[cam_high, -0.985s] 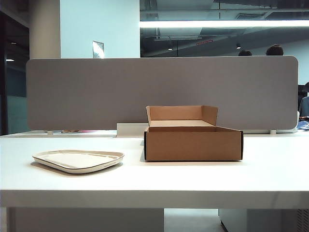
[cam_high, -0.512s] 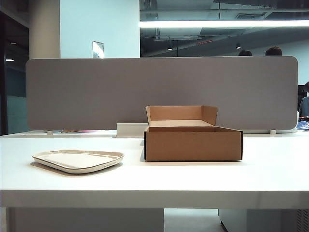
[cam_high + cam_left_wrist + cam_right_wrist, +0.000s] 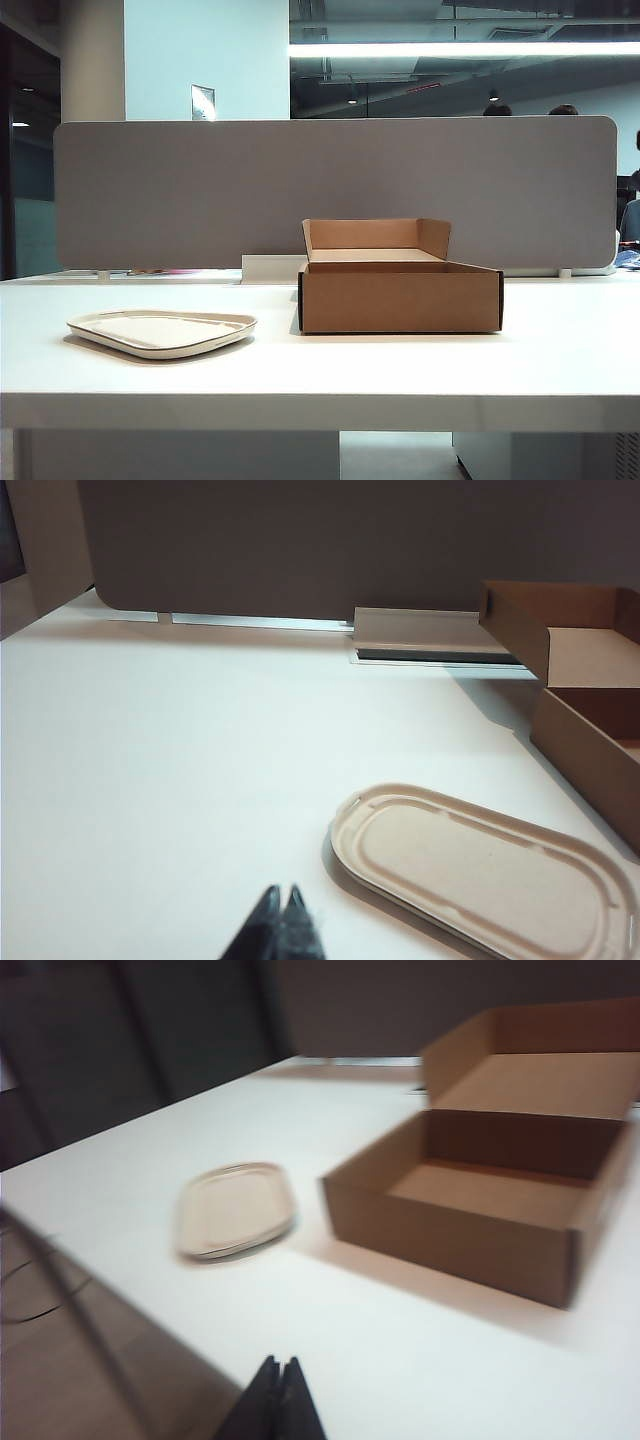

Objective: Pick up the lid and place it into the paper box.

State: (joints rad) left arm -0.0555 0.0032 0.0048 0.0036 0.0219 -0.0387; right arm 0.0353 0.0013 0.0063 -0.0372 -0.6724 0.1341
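The left gripper [image 3: 282,905] has its jaws pressed together on nothing, above the table [image 3: 560,360] just beside the lid [image 3: 480,875]. The right gripper [image 3: 282,1375] is also clenched and empty, near the table's front edge, well apart from both things. Nothing of the task is done yet: the lid lies flat on the table, to the left of the paper box [image 3: 400,295], which stands empty with its flap upright. Picking, carrying and placing all remain. Behind stand a grey partition [image 3: 330,190] and a long white block [image 3: 272,268]; I judge that only the near box wall must be cleared.
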